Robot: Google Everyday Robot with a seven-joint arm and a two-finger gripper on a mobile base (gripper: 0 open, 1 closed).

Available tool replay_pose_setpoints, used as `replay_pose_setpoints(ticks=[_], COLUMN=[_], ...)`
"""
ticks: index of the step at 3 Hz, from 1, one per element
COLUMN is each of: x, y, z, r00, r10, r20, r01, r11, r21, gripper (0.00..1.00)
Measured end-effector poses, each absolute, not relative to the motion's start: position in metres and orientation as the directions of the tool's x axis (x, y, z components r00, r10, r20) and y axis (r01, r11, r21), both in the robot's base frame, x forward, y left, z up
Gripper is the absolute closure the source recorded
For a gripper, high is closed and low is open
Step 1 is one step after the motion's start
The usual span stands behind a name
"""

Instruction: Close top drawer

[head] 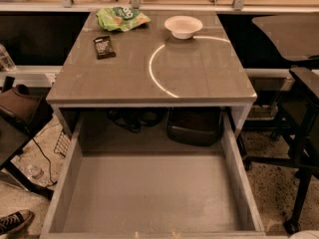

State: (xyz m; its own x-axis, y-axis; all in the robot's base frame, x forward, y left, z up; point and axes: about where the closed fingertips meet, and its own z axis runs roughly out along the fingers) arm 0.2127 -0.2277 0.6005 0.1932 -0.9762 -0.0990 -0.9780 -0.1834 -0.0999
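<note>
The top drawer (149,193) is a wide, deep grey box pulled fully out from under the grey cabinet top (199,78). Its grey interior is empty but for black cables and a dark bag at the back. Its front wall lies along the bottom edge of the camera view, and its handle is out of view. The gripper is not in view in the camera view.
On the cabinet top lie a white bowl (183,26), a green snack bag (122,18) and a small dark packet (103,47). Dark chairs (299,133) stand at the right. A brown seat (17,111), cables and a shoe (14,221) are at the left.
</note>
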Motion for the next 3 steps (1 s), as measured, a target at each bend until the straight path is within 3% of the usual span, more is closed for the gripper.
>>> replay_pose_setpoints(ticks=[3], x=[0.253], y=[-0.202], z=[0.604], r00=[0.245], r10=[-0.965], r20=[-0.095], r01=[-0.96], r11=[-0.227], r21=[-0.164], gripper=[1.0])
